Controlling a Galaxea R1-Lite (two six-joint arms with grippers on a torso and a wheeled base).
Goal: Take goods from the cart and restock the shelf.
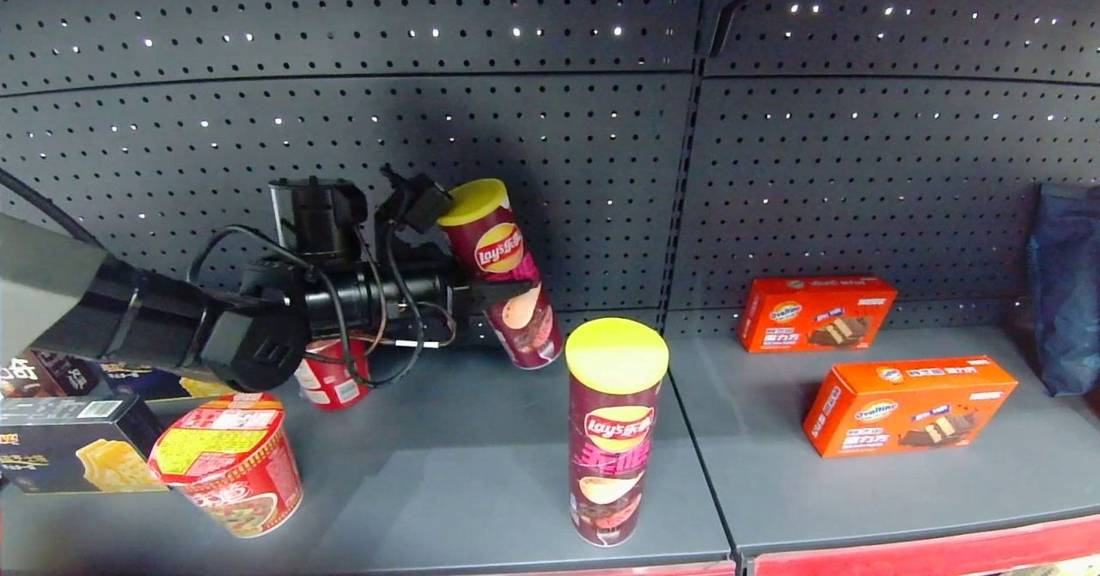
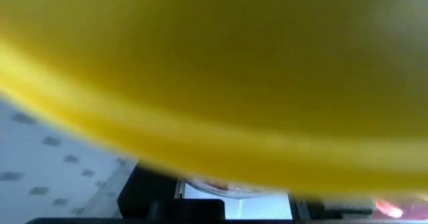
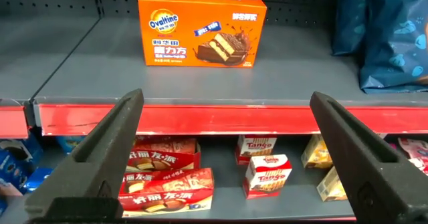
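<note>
A maroon chips can (image 1: pixel 507 275) with a yellow lid is tilted near the back of the grey shelf (image 1: pixel 481 473). My left gripper (image 1: pixel 505 289) is shut on the can's middle. The base of the can hangs close to the shelf floor by the pegboard wall. The can's yellow lid (image 2: pixel 214 70) lies right against the left wrist camera. A second, identical can (image 1: pixel 614 430) stands upright near the shelf's front edge, to the right of the held one. My right gripper (image 3: pixel 225 100) is open with nothing in it, in front of the shelf's red front strip (image 3: pixel 221 119).
Two orange cake boxes (image 1: pixel 816 311) (image 1: pixel 909 404) lie on the right shelf section, and a blue bag (image 1: pixel 1066 288) stands at the far right. Red noodle cups (image 1: pixel 230 462) (image 1: pixel 331 378) and a dark box (image 1: pixel 73 447) sit at the left. Below are more boxed goods (image 3: pixel 167 184).
</note>
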